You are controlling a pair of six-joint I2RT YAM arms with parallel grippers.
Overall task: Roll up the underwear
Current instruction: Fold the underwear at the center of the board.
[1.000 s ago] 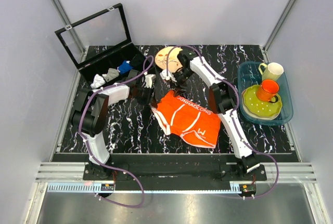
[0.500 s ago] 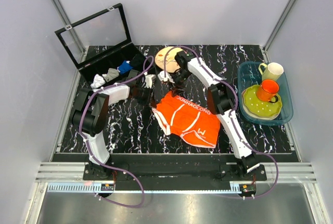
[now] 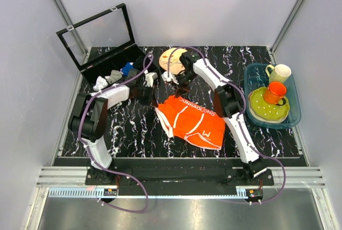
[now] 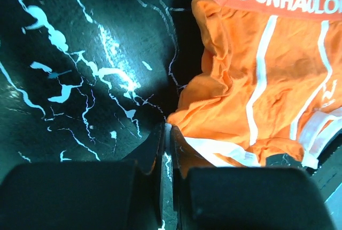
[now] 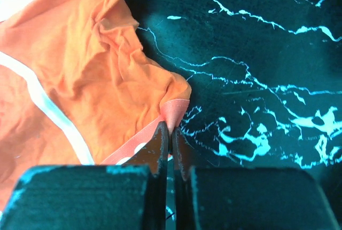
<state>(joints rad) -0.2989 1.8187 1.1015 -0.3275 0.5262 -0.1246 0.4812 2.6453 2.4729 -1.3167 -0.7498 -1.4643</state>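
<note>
since the underwear (image 3: 192,122) lies spread mid-surface (image 3: 128,128), lettered band along its far edge and body running toward the near right, both holds sit at its far-left end. the right gripper (image 5: 171,129) is clamped on the band's corner, and the left gripper (image 4: 166,134) is clamped on a white-edged hem just beside it. a roll would likely travel from there toward the near right.

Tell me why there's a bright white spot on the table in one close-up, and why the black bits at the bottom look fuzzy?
Left wrist view: light glares off the glossy table, and the left hand sits too near the lens to be sharp. Right wrist view: the right hand is fuzzy likewise, while the underwear is crisp. Top view: even light.
</note>
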